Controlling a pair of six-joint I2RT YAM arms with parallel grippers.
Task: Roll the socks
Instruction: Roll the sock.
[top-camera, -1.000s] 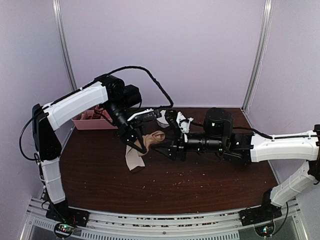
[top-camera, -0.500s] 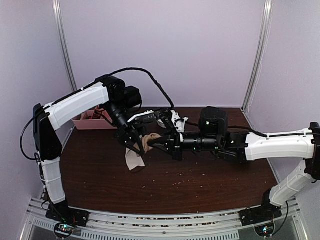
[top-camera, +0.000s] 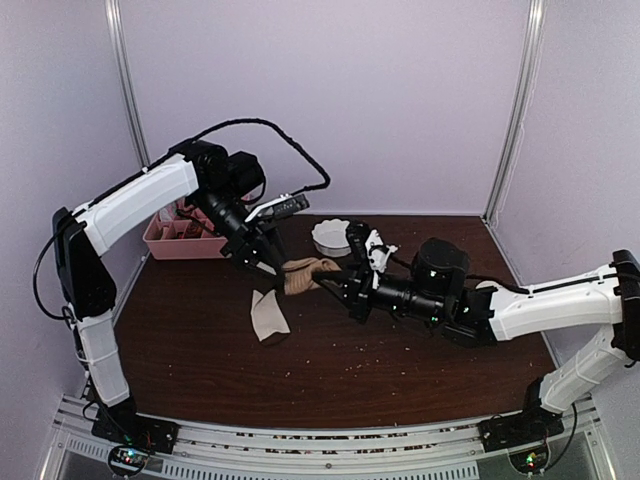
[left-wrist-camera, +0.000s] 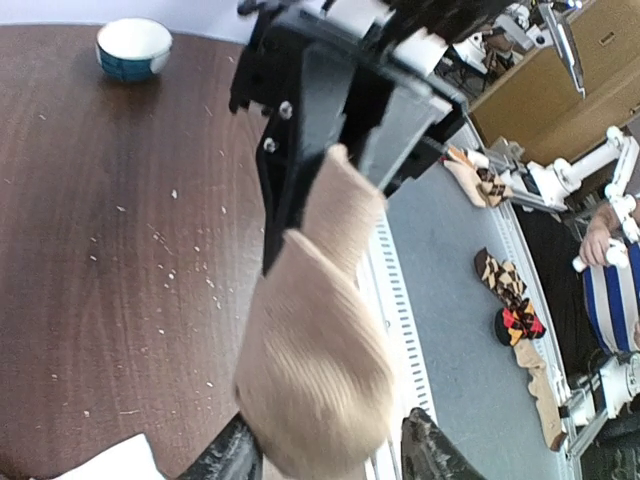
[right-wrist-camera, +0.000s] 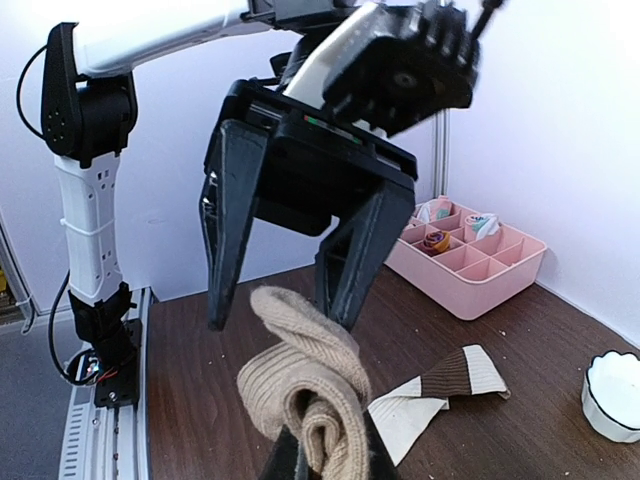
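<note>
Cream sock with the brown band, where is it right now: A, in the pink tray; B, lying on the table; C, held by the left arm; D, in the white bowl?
B: the cream sock lies flat on the table, apart from the lifted tan sock.

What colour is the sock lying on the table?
Cream fabric sock with a dark brown band; right wrist view.

Side by side, the left arm (top-camera: 135, 200) and right arm (top-camera: 555, 300) wear glossy white shells over black joints, with a black cable (top-camera: 290, 150) arching off the left one. Each ends in a matte black hand: the left hand (top-camera: 266, 260) has two long tapered fingers (right-wrist-camera: 228, 220), the right hand (top-camera: 338, 279) silver screw heads (left-wrist-camera: 285, 110) on its casing. Tiny green and red lights glow on the black bases (top-camera: 128, 456).
</note>
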